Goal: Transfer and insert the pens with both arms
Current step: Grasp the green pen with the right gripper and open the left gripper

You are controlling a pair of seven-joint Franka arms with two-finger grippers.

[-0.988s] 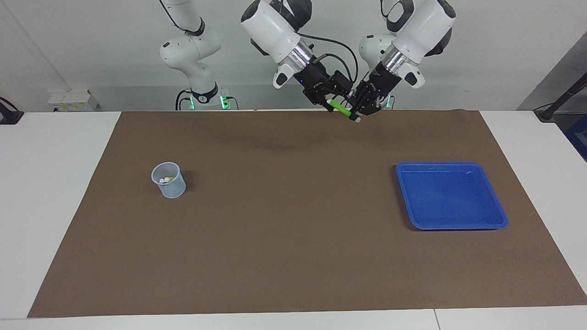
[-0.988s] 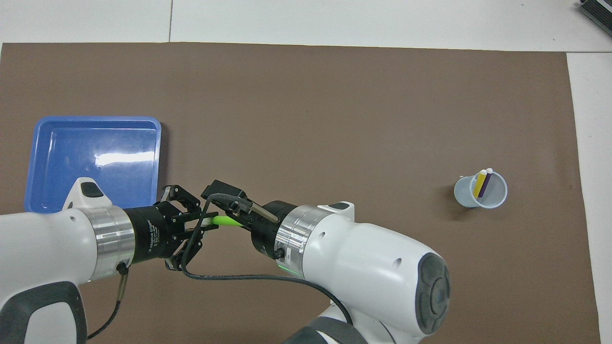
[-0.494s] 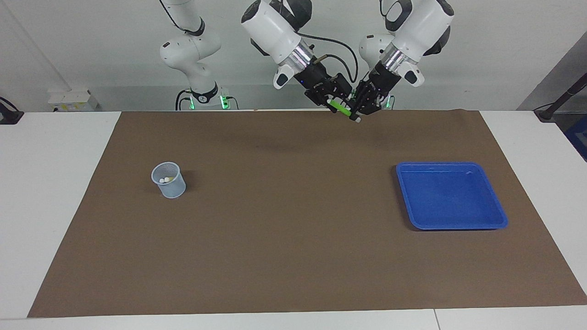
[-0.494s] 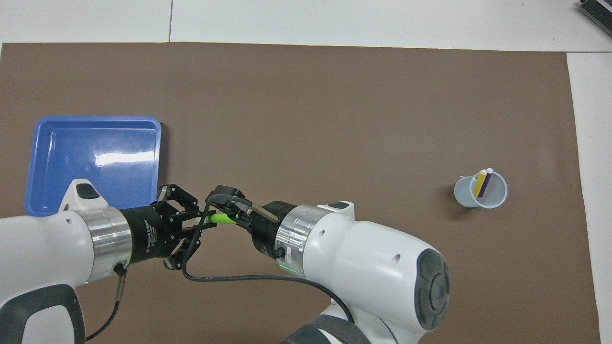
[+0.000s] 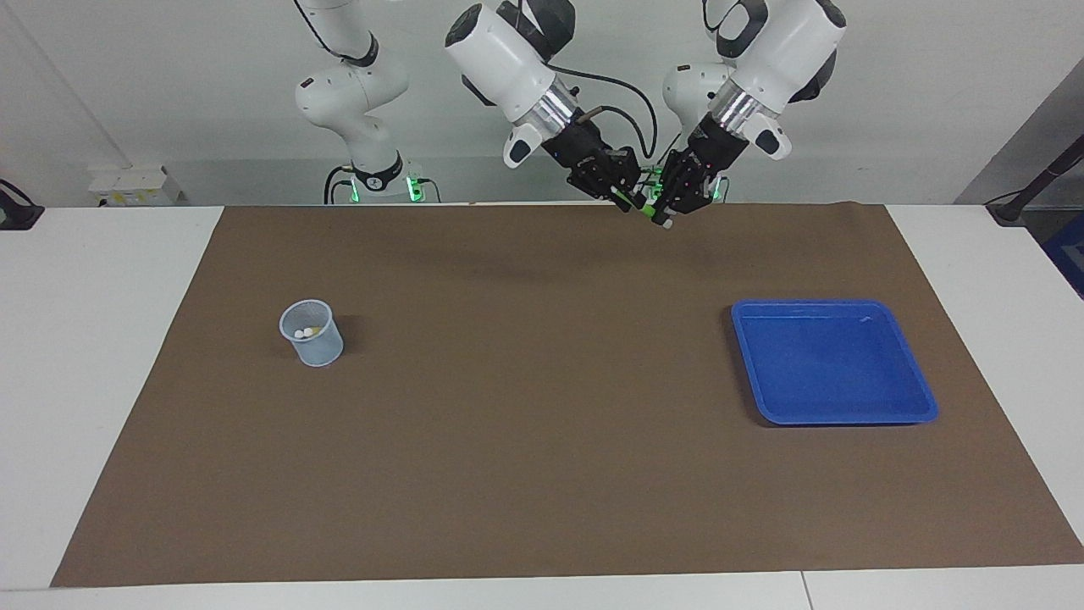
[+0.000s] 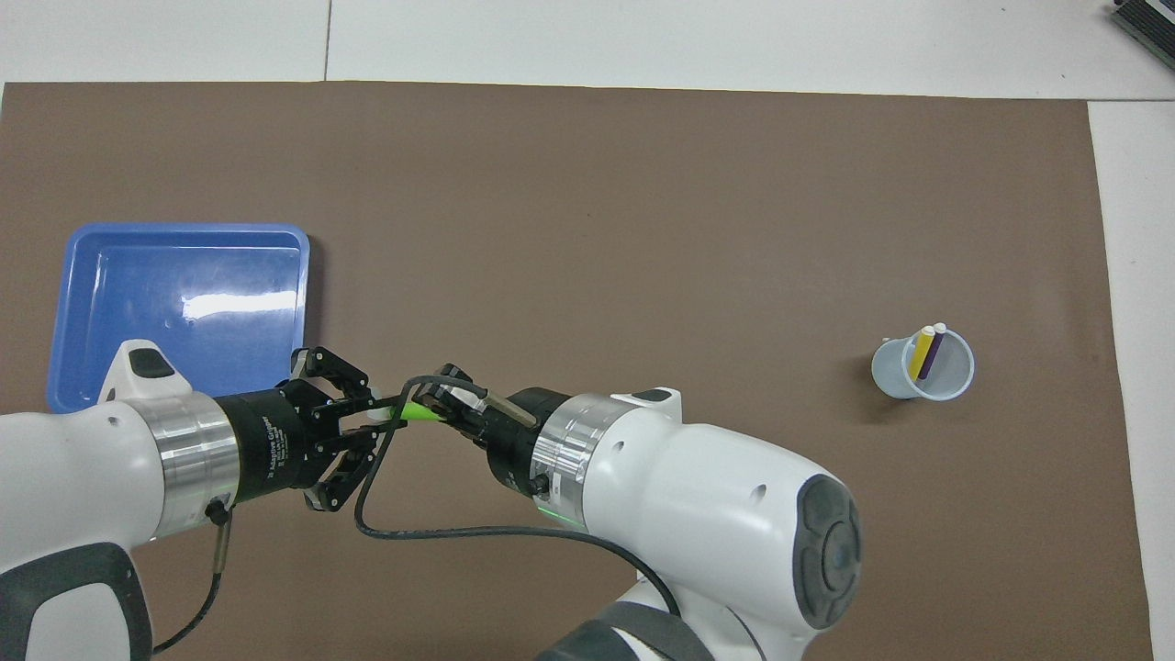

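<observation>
Two grippers meet in the air over the brown mat [image 5: 542, 474], at the robots' edge of it. Your left gripper [image 5: 663, 213] [image 6: 374, 415] is pinched tight on the whitish end of the green pen [image 5: 645, 208] [image 6: 418, 413]. Your right gripper [image 5: 627, 202] [image 6: 439, 410] is closing its fingers around the green end of the same pen, but only the left holds it now. You can see only a little bit of green between the two grippers.

Look toward the right arm's end of the table and you find a small clear cup [image 5: 312, 333] [image 6: 922, 365]. Your yellow pen [image 6: 920, 353] and purple pen [image 6: 932, 353] stand inside it, leaning, with their white ends up. You also have a blue tray [image 5: 834, 363] [image 6: 179, 308] on the mat toward the left arm's end.
</observation>
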